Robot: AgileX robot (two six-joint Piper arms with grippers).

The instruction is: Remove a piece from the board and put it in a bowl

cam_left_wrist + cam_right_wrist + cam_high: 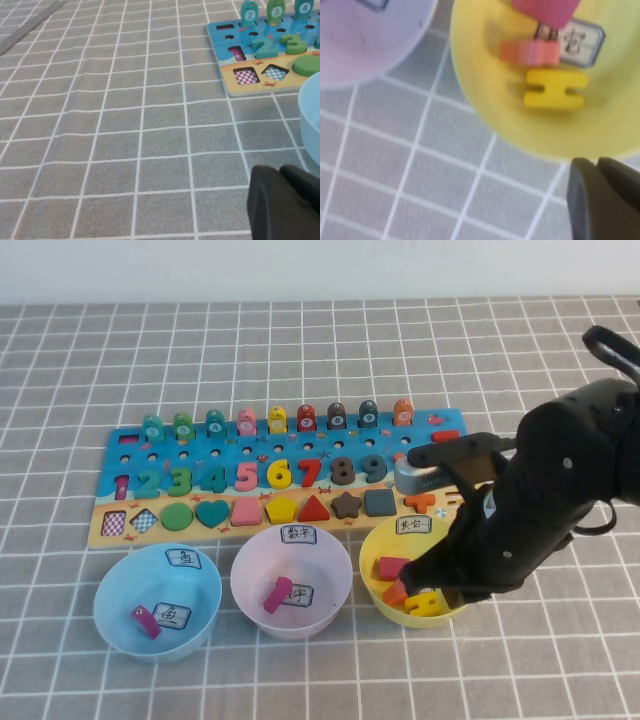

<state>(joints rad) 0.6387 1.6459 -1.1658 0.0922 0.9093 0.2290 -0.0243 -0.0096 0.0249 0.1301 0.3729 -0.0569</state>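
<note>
Right gripper (445, 590) over yellow bowl (377, 540); can't tell if clenched. Yellow piece (554, 89) lies in bowl, free. Left gripper (285, 202) above tabletop (125, 125), state unclear.

Right gripper (440, 585) low, arm bent; left gripper (285, 205) low.

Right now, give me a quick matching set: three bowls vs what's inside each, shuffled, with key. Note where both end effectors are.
1. blue bowl
2. pink bowl
3. yellow bowl

a. yellow H-shaped piece plus others
b. pink piece beside one label card
c. dark pink piece beside a label card, second card on the wall

Pairs: 1-c, 2-b, 3-a.

Right end effector is over the yellow bowl; left end effector is left of the board.
</note>
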